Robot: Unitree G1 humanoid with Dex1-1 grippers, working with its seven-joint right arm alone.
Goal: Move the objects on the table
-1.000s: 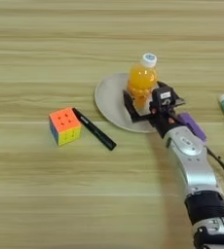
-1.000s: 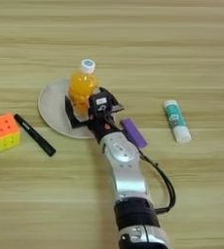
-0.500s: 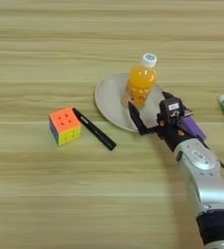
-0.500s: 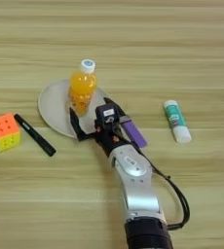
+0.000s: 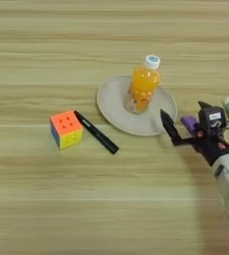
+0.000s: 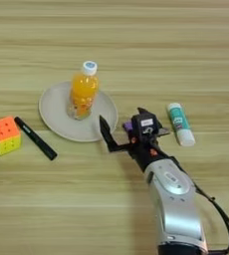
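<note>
**Mia:** On the round plate (image 6: 57, 117), in the middle of the table (image 5: 111, 45), the juice bottle (image 6: 82, 91) stands up straight all by itself. A second ago the gripper's black fingers were right against it. Now nothing touches it.

**Ben:** So where did the gripper (image 6: 121, 130) go?

**Mia:** It pulled back, nearer to the robot and a bit to the right. It sits just past the plate's near right edge. Its two fingers are spread wide apart, and there is nothing between them.

**Ben:** Then the bottle is let go. I think that part is done, and the bottle lives on the plate now.

**Mia:** I think so too. The black marker (image 5: 96, 132) lies on the wood left of the plate, its far end touching the colourful cube (image 5: 66, 129). It has not moved.

**Ben:** And the purple block (image 5: 189, 123)?

**Mia:** It lies flat on the table right beside the gripper, partly hidden behind it. Only a bit of purple shows.

**Ben:** What about the white-and-green tube (image 6: 179, 123)?

**Mia:** It lies to the right, apart from everything.

**Ben:** Maybe the marker or the block is next, but I can't know which.
</note>
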